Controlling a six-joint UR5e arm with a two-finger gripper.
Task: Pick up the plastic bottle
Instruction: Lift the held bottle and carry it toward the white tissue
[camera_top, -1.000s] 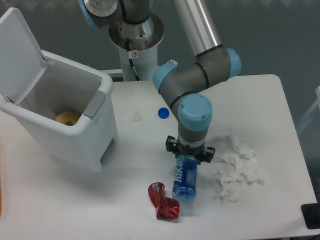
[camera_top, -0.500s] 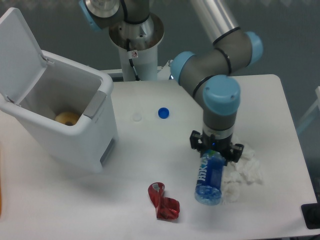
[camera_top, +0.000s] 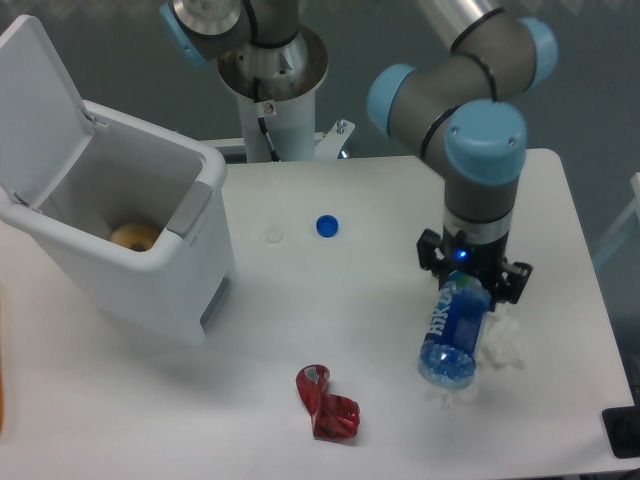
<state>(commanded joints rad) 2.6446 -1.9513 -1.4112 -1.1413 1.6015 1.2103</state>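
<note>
Hanging from the black two-finger gripper (camera_top: 471, 283), the small clear plastic bottle with a blue label (camera_top: 453, 333) points its base toward the camera, over the right part of the white table (camera_top: 560, 200). The jaws are clamped on its upper end; the cap is hidden between them, I think. Under and beside the bottle lies crumpled white tissue paper (camera_top: 497, 345), mostly covered by it. A crumpled red wrapper (camera_top: 327, 403) lies near the front edge, well apart from the bottle. A loose round blue cap (camera_top: 326, 225) and a small white disc (camera_top: 274, 235) lie further back. On the left stands a white plastic bin with its lid raised (camera_top: 110, 240); something round and yellowish rests inside.
</note>
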